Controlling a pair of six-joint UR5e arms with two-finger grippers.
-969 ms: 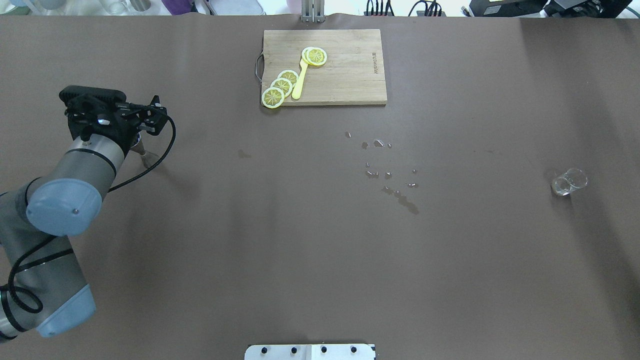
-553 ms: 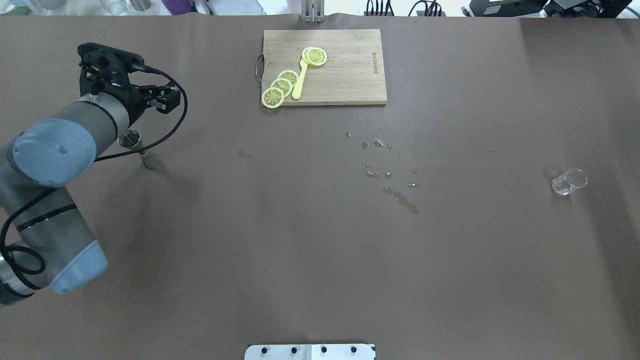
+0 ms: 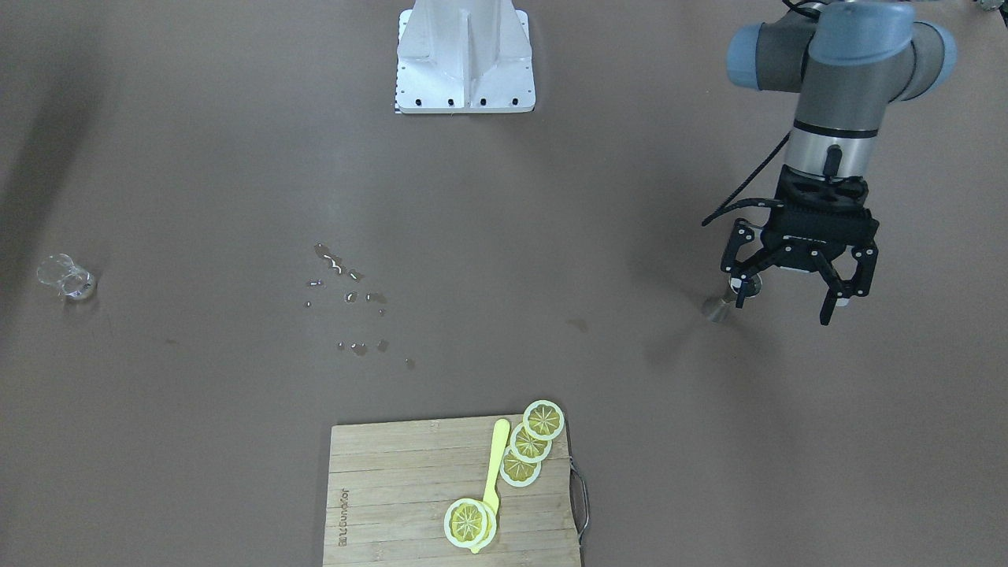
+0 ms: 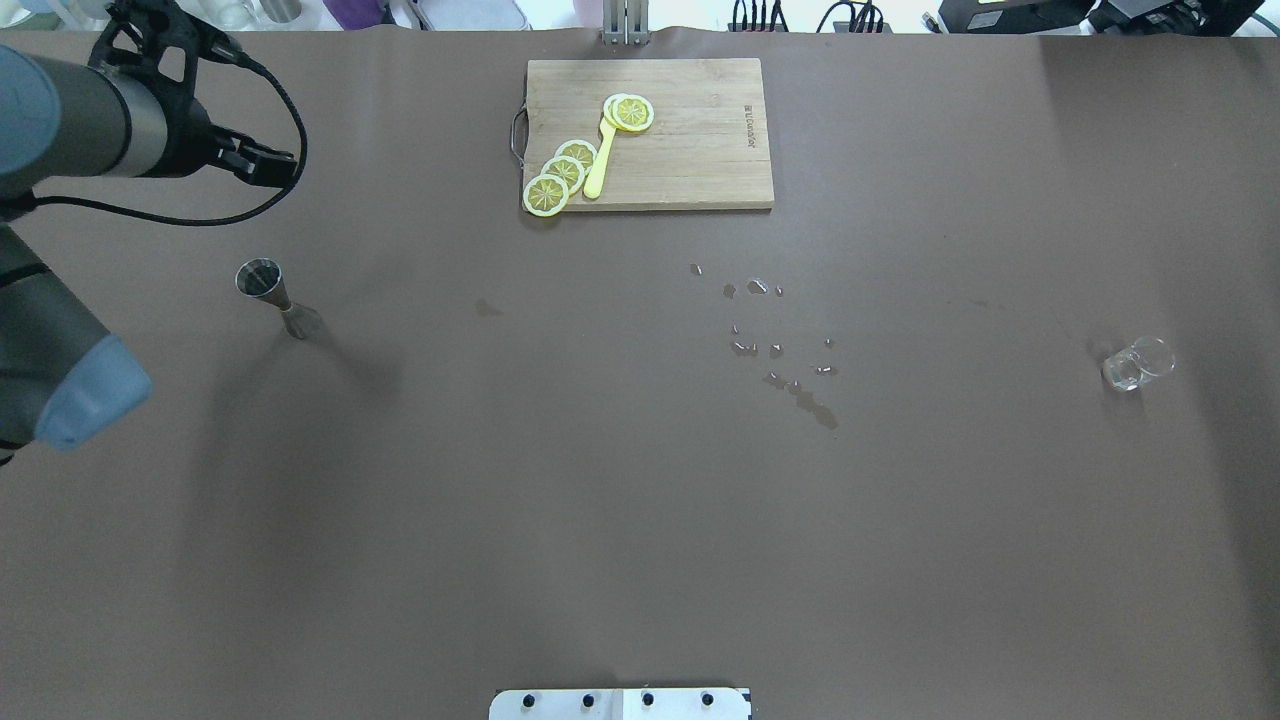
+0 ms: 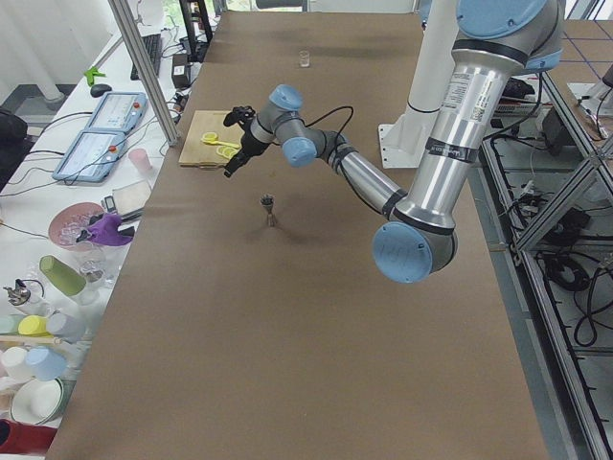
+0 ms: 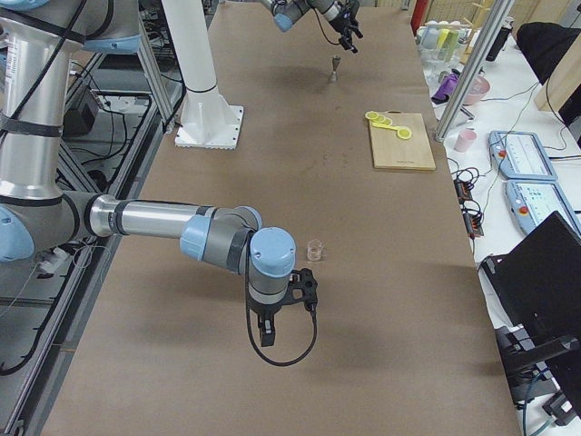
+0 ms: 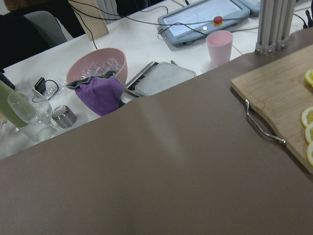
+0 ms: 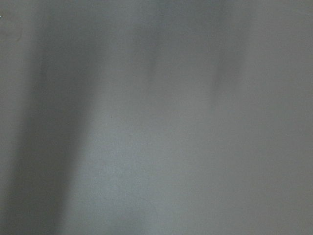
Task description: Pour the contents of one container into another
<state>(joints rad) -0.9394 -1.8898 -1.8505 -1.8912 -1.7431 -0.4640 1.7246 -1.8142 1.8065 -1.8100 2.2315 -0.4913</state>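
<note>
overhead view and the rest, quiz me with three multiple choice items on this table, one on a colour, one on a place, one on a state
1. What colour is the plastic spoon on the wooden cutting board?
A) red B) yellow C) blue
2. Where does the small steel double-cone jigger stand?
A) on the cutting board B) on the robot's right side C) on the bare brown table, robot's left side
3. How is the left gripper?
A) shut on the jigger B) open, empty C) shut on the spoon

1 B, it matches the lemon slices. 2 C, the overhead view shows it alone at the left. 3 B, the front-facing view shows its fingers spread.
</note>
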